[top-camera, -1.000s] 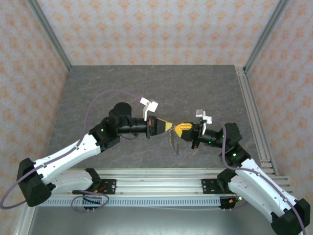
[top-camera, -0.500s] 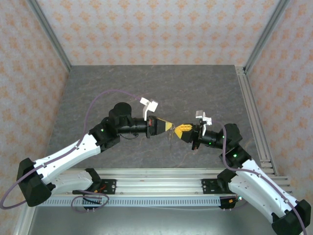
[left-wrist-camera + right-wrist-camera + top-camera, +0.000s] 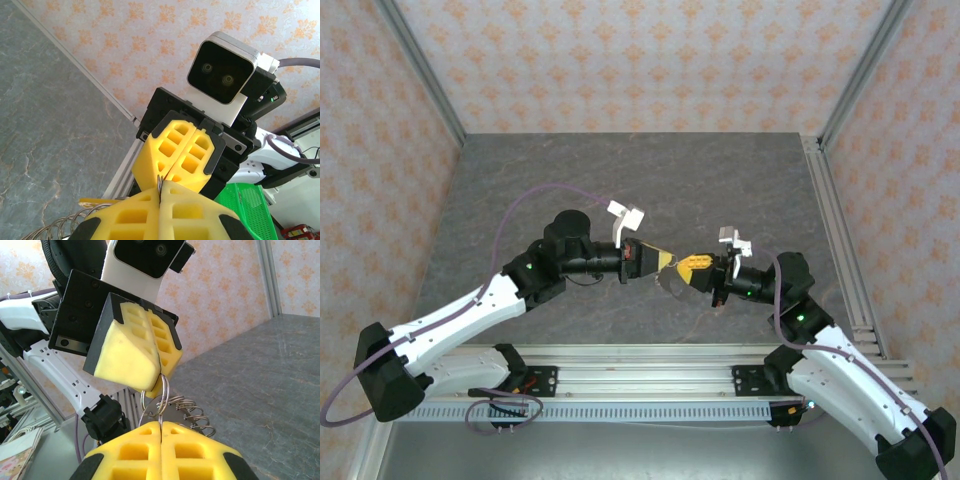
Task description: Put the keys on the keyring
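Compared with a second ago, the keyring [image 3: 667,283] hangs less far down and sits tucked up between the two hands. The left hand [image 3: 664,260] is squeezed tight and pinches the ring's thin wire. The right hand [image 3: 684,268] is squeezed tight too and pinches the same ring. Their yellow tips almost touch, nose to nose, above the grey table [image 3: 620,180]. A springy coil of wire [image 3: 195,415] hangs from the ring.

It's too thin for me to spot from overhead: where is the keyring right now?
In the right wrist view the keyring sits between the left gripper above and the right gripper below, both shut on it.
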`<state>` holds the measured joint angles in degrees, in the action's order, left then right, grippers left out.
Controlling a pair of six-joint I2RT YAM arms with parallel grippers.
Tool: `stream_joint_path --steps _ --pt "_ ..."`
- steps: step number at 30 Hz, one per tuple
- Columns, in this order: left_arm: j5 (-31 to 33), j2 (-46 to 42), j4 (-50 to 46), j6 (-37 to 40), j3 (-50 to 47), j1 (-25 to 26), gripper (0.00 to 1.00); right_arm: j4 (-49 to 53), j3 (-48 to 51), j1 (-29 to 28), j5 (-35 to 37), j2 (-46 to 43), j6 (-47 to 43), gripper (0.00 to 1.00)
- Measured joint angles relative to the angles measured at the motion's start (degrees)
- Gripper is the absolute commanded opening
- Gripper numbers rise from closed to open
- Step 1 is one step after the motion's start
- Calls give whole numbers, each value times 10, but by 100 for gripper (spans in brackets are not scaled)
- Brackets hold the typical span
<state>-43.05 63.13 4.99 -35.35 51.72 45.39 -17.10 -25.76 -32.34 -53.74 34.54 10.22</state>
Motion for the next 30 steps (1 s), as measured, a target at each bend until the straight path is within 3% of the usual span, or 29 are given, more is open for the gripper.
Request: stream_joint_path --steps 16,30 --pt "17 12 -108 99 62 33 0 7 -10 -1 0 -1 1 0" --pt "17 17 -124 108 65 32 0 26 -13 -1 10 -12 -4 0"
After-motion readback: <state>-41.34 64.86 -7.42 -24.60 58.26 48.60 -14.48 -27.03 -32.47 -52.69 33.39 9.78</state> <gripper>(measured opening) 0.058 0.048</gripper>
